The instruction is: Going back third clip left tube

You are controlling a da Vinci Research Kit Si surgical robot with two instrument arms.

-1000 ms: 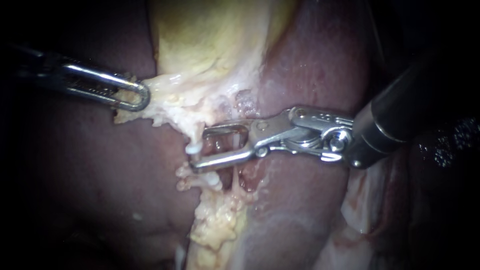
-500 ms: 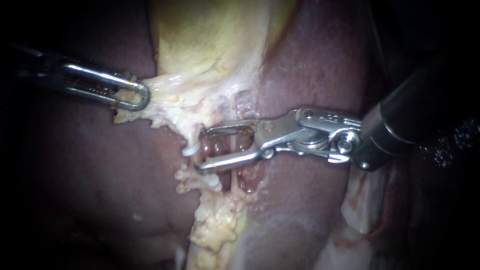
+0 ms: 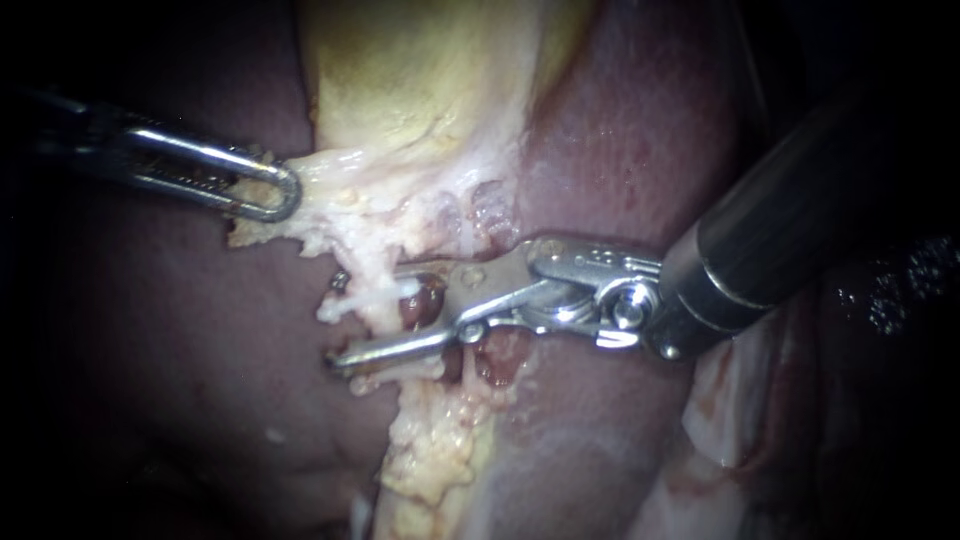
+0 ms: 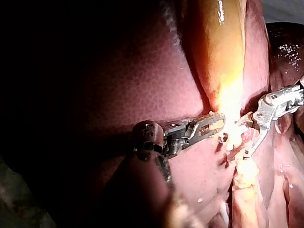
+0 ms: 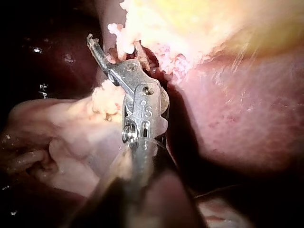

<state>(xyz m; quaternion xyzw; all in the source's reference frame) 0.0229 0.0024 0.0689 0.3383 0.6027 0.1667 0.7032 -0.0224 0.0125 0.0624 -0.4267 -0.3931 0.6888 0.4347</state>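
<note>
1. Right instrument (image 3: 345,318) slants in from the upper right of the endoscope view. Its dark round shaft ends in a bright steel hinge, and two thin, flat jaws point left, held moderately wide with nothing gripped.
2. Just left of centre, a pale, glistening tube (image 3: 378,300) runs top to bottom through the gap between those jaws.
3. Left instrument (image 3: 280,192) lies nearly level from the left edge, its loop-shaped steel jaws clamped on a ragged flap of cream fatty tissue (image 3: 340,200).
4. Smooth yellow gallbladder (image 3: 420,90) fills the top centre. Dark maroon liver (image 3: 170,330) flanks it, and lumpy fat (image 3: 435,450) trails toward the bottom centre.
</note>
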